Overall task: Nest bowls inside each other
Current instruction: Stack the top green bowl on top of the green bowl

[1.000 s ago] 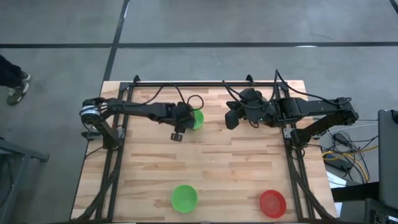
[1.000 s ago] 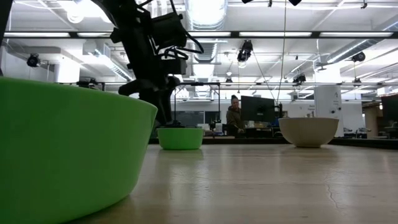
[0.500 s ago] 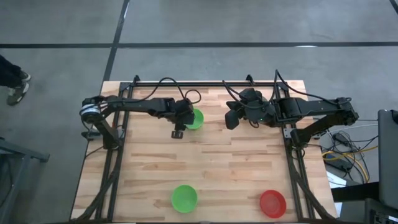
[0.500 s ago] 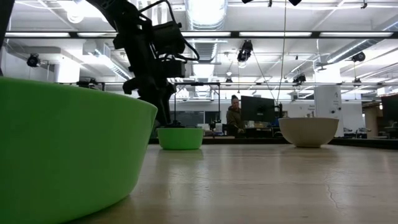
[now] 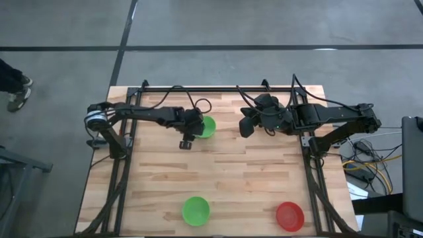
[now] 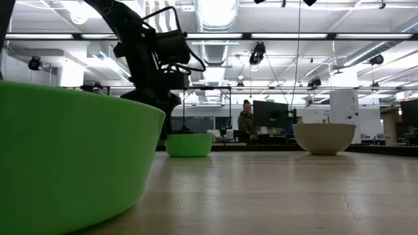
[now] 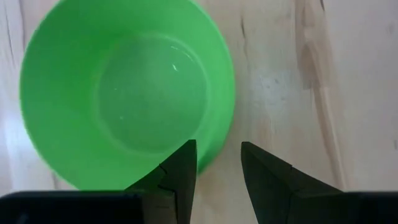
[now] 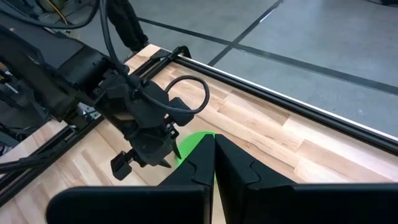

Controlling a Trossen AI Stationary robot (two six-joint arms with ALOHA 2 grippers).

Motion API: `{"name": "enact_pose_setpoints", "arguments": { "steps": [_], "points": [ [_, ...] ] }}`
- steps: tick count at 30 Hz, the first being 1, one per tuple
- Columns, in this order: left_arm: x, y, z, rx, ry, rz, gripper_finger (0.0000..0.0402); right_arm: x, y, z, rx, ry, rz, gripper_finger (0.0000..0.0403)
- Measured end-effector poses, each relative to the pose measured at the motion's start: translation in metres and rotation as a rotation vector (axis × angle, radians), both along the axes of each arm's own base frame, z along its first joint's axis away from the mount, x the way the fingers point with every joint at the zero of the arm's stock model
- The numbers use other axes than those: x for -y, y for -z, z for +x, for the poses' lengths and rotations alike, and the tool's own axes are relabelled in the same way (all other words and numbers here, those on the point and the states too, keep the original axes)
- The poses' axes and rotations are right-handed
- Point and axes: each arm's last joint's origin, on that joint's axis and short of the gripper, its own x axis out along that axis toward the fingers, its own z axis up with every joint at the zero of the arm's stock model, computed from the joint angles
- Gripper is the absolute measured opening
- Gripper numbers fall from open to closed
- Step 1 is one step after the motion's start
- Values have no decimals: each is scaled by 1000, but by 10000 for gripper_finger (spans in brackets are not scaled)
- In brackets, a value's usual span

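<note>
No readable writing; left gripper (image 7: 217, 163) parted over green bowl's (image 7: 124, 93) rim, right gripper (image 8: 214, 163) closed, empty.

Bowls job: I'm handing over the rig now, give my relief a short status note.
Left tool: open, above the far green bowl, one finger over its rim, nothing gripped.
Right tool: shut, empty, waiting at the far right.
Bowls: near green bowl and red bowl at the near edge; white bowl shows only in the low view.
Done: no bowls nested among those in view.
Left: grip the far green bowl, then stack all the bowls.
</note>
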Motion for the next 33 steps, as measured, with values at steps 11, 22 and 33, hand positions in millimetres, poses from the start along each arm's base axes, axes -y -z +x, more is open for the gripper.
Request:
{"name": "enact_pose_setpoints", "arguments": {
  "steps": [11,22,33],
  "points": [
    [0,14,-3,49,-17,7,131,0,0,0,-1,0,0,8],
    [-1,11,-1,63,-43,38,131,0,0,0,-1,0,0,8],
    [-1,11,-1,58,-44,52,131,0,2,0,-5,0,0,8]
  ]
}}
